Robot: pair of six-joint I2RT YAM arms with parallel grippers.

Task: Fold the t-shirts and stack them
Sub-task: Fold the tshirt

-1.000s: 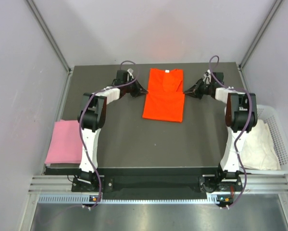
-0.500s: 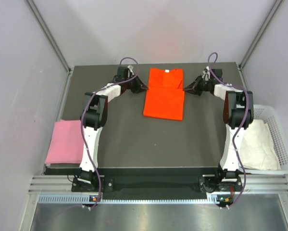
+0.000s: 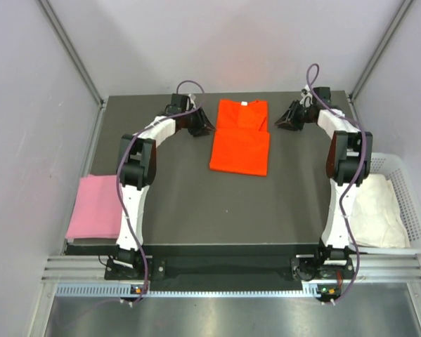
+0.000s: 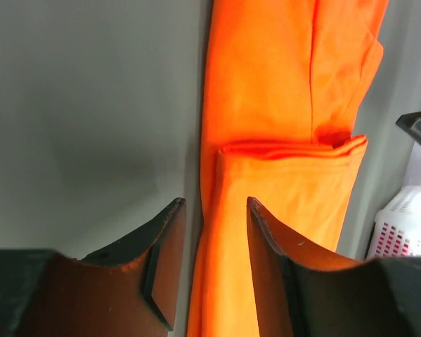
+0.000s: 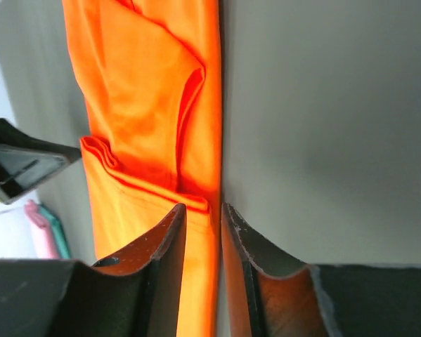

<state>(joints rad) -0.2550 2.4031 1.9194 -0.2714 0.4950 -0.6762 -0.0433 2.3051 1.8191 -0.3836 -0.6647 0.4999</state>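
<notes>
The orange-red t-shirt (image 3: 240, 137) lies flat at the back middle of the dark table (image 3: 196, 203), its sides folded in to a narrow strip. My left gripper (image 3: 206, 127) sits just off its left edge and my right gripper (image 3: 281, 121) just off its right edge. In the left wrist view the left gripper (image 4: 216, 210) is open, and the shirt's (image 4: 280, 105) edge lies below the gap. In the right wrist view the right gripper (image 5: 204, 210) stands narrowly open over the shirt's (image 5: 140, 91) other edge. A pale pink t-shirt (image 3: 92, 207) lies folded at the table's left. A white t-shirt (image 3: 375, 210) lies in the basket.
A white plastic basket (image 3: 407, 175) stands off the table's right edge and shows in the left wrist view as well (image 4: 407, 225). Grey walls close in the back and both sides. Both arms reach from the near edge to the table's back.
Both grippers have opened and let go of the orange-red shirt's side edges. The right gripper has drawn back and away from the shirt; the left has shifted slightly. The shirt stays folded.
</notes>
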